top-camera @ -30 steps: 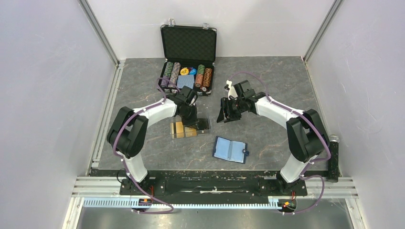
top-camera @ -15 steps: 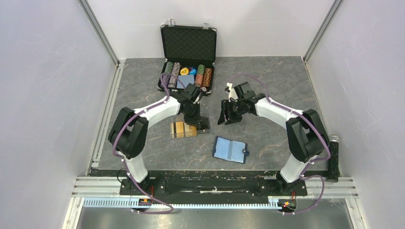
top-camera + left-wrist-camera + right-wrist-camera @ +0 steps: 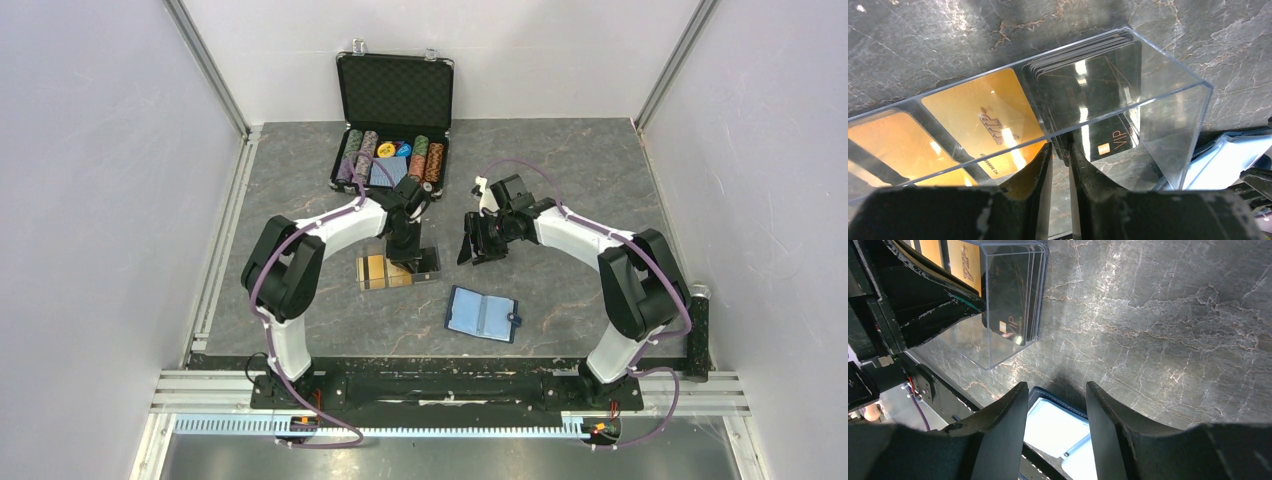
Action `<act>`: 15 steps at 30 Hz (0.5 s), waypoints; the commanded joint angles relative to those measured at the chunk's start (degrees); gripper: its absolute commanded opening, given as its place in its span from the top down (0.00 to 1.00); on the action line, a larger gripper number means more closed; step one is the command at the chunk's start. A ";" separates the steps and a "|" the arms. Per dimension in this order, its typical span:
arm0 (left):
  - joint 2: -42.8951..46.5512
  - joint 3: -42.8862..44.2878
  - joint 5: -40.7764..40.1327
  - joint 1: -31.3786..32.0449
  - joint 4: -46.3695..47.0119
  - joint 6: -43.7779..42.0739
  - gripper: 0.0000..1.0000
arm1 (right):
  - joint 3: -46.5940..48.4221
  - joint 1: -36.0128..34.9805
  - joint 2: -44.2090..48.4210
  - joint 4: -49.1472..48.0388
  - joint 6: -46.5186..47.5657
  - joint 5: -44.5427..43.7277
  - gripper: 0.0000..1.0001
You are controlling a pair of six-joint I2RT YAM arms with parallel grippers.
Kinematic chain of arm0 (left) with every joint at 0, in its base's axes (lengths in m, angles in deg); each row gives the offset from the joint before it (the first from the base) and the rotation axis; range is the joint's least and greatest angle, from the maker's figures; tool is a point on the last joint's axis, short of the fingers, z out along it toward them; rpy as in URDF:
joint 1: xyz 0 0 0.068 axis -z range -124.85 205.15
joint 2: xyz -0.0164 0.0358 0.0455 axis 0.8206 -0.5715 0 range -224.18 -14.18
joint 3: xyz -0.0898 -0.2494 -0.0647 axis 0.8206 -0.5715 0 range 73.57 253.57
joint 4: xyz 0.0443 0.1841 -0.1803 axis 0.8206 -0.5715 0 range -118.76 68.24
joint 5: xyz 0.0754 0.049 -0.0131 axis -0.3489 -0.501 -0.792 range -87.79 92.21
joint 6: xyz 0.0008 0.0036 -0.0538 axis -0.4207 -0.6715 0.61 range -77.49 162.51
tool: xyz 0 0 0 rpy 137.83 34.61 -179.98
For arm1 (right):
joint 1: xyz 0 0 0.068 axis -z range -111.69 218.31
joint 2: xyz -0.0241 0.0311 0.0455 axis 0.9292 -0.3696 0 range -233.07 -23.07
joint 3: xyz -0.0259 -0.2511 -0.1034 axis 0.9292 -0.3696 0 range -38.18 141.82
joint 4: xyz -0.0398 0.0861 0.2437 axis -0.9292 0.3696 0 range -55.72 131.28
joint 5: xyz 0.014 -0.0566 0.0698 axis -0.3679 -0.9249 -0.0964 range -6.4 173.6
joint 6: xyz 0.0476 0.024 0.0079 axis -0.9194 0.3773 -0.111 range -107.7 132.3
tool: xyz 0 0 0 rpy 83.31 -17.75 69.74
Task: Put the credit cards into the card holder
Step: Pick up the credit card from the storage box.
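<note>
Several credit cards (image 3: 1087, 92), just beyond left hand (image 3: 1061, 161)

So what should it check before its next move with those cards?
1. The navy leather-like folding card holder lies open, pockets up: ok.
2. The left gripper is at the dark glossy cards in the clear plastic tray: ok.
3. Only one card sits between its narrow-set fingers: cannot tell.
4. The right gripper is open and empty: ok.
5. The right gripper is apart from the tray: ok.
6. The gold-orange cards lie flat in their own compartment: ok.
</note>
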 commanded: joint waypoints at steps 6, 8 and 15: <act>-0.15 2.88 -0.35 0.46 0.14 -1.60 0.66 | -1.75 -0.11 2.63 -2.39 0.27 -0.28 0.51; -0.58 2.87 -0.89 0.47 0.14 -1.38 0.63 | -1.92 -0.11 2.70 -2.43 0.45 -0.54 0.51; -2.33 2.60 -1.24 1.21 0.27 -1.14 0.63 | -2.22 -0.08 2.67 -2.47 0.71 -0.48 0.51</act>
